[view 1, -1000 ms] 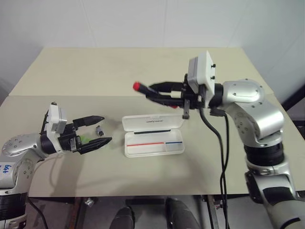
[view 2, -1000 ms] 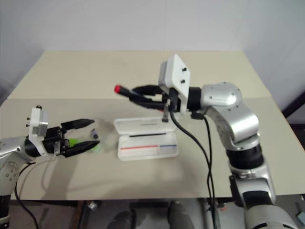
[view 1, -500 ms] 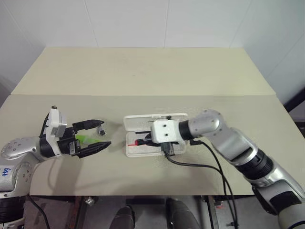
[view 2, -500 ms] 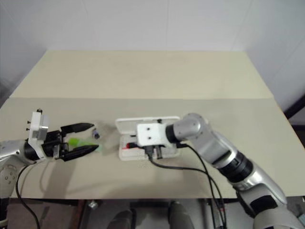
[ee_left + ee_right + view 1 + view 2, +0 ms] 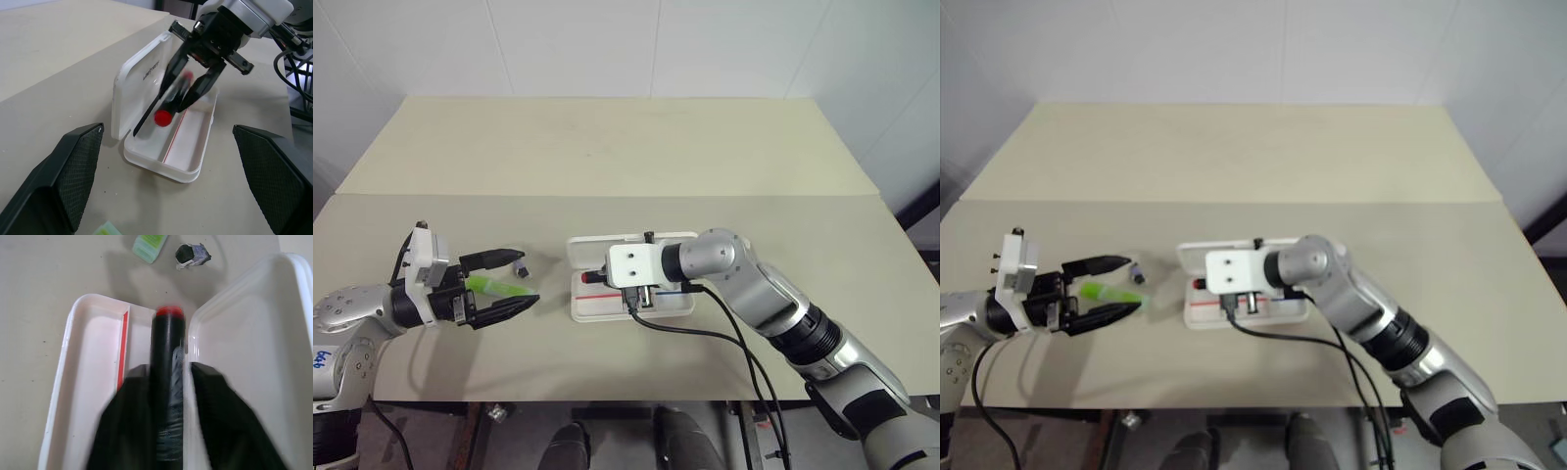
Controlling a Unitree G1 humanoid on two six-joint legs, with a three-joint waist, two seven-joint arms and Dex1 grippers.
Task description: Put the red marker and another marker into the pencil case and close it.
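The white pencil case (image 5: pixel 668 307) lies open at mid-table, its lid (image 5: pixel 599 250) tilted up on the far side. My right gripper (image 5: pixel 171 369) reaches down into the tray with its jaws parted. The red marker (image 5: pixel 167 347), black with a red end, sits loosely between its fingers along the hinge side. The marker's red tip (image 5: pixel 585 278) is at the tray's left end. To the left, my left gripper (image 5: pixel 525 277) stands open and level. The lime-green marker (image 5: pixel 495 286) lies on the table between its fingers.
A small dark grey stub (image 5: pixel 520 266) lies by the left gripper's far fingertip. My right wrist's black cable (image 5: pixel 705 334) trails over the table's front edge. A seam (image 5: pixel 607 196) crosses the beige table behind the case.
My right gripper swung down from above the lid into the tray with the red marker, and its jaws have widened around it. The left gripper shifted slightly toward the table's front edge.
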